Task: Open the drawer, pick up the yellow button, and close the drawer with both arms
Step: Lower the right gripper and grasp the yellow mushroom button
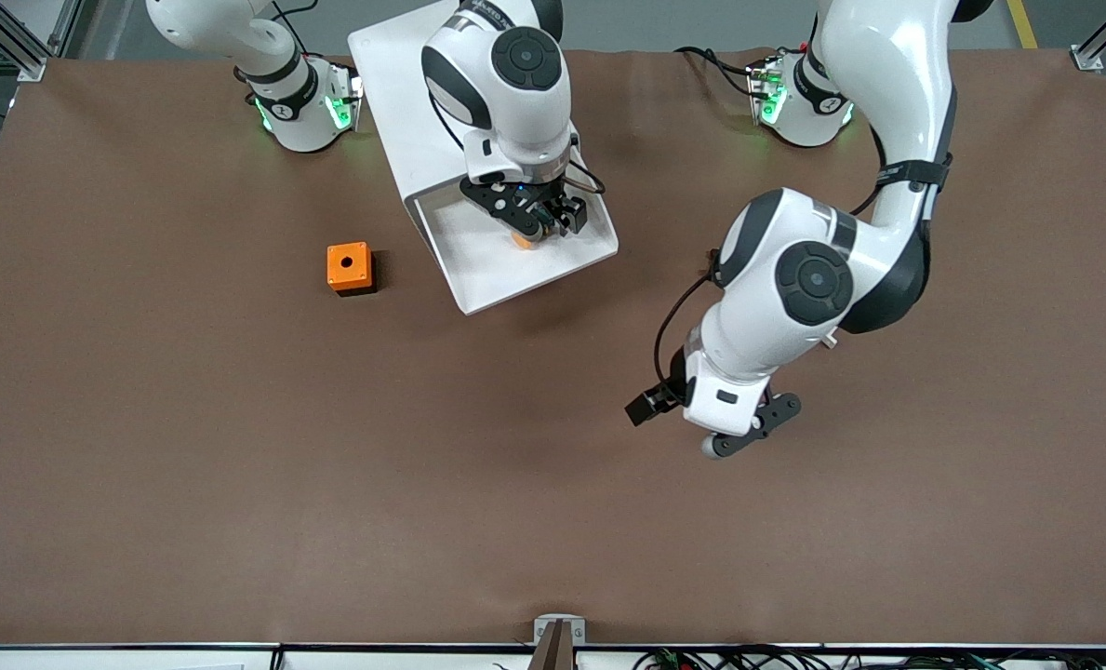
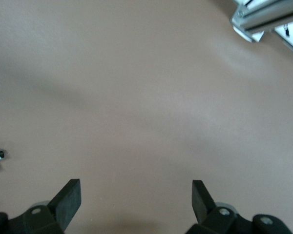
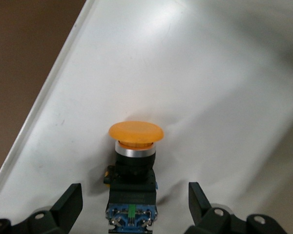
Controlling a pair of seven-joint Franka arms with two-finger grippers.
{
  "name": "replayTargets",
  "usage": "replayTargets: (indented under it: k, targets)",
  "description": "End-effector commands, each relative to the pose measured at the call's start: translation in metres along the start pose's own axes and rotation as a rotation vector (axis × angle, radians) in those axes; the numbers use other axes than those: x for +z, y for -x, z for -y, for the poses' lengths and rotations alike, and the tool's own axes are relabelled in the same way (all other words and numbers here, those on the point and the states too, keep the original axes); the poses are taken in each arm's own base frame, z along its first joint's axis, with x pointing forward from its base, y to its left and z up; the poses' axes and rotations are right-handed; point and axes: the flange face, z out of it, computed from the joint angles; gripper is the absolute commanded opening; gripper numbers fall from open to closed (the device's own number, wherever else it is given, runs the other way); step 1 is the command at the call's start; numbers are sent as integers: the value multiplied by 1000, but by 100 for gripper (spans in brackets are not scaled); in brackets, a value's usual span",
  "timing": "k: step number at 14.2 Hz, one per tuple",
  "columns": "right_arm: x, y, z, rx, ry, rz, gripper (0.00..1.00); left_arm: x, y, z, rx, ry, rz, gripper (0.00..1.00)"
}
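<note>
The drawer (image 1: 515, 274) stands pulled out of the white cabinet (image 1: 404, 112), its white tray floor (image 3: 210, 73) bare around the button. The button (image 3: 136, 134) lies on its side in the tray, orange cap pointing away from the wrist camera, blue rear toward it; from the front only a bit of orange (image 1: 523, 241) shows under the hand. My right gripper (image 3: 135, 191) is down in the drawer, open, one finger on each side of the blue rear with a gap on both sides. My left gripper (image 2: 136, 195) hangs open over bare table toward the left arm's end (image 1: 692, 421), holding nothing.
An orange cube with a hole (image 1: 349, 268) sits on the brown table beside the drawer, toward the right arm's end. The drawer's raised rim (image 3: 49, 92) runs well clear of the button. Both arm bases (image 1: 306, 102) (image 1: 799, 102) stand at the table's back edge.
</note>
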Motion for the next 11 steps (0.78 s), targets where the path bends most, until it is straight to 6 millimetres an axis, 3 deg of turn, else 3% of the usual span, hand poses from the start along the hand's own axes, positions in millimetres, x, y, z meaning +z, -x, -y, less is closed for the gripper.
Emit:
replayTargets:
  k: [1,2,6,8,11]
  targets:
    - [-2,3,1,13,-9,-14,19,7,18,-8,37,-21,-6,100]
    - [-2,3,1,18,-7,-10,0,8,22,-10,42,-22,-6,100]
    - [-7,-1,2,38,-10,-7,0,12,29,-14,42,-24,3,100]
    - [-24,-10,6,44,-36,-4,0,16,34,-16,50,-32,6,100]
    - [-68,-43,5,25,-25,14,0,16,38,-17,48,-38,9,100]
